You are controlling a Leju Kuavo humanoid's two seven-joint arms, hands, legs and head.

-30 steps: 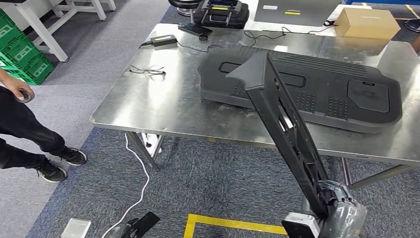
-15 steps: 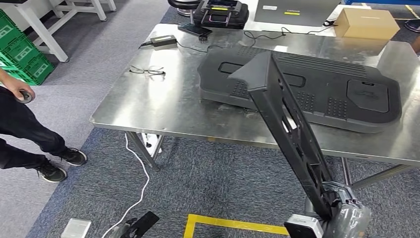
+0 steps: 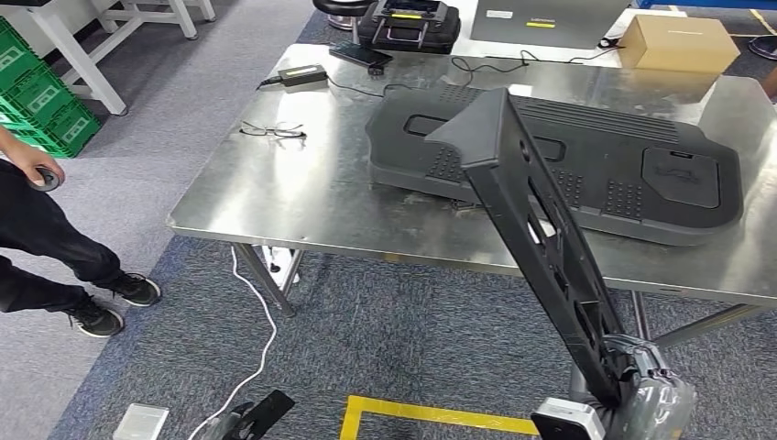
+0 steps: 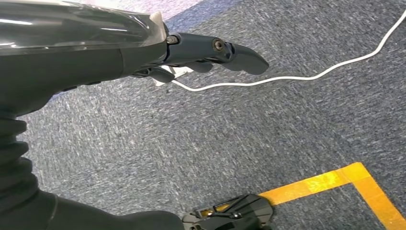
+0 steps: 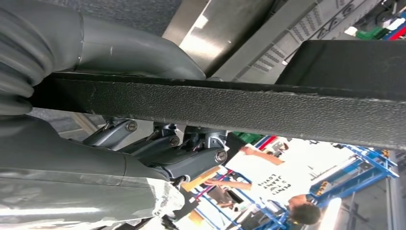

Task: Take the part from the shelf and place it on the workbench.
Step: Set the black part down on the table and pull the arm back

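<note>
Part, long and rigid, looked top-heavy; your right hand clenched its lower end, tip leaning toward eleven o'clock; left hand hung loose, holding nothing.

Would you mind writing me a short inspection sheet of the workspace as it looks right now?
Surface: steel workbench, its near left part bare.
Job's things: long black part, gripped at its lower end and slanting up over the bench edge; not yet set down.
Clutter: large black panel lying flat on the bench, glasses, power adapter, cardboard box.
Hands: right hand grips the part; left hand hangs over the carpet, holding nothing.
Cables: black cord on the bench; white cable on the floor.
Surroundings: a person standing at the left, green crates, yellow floor tape.
</note>
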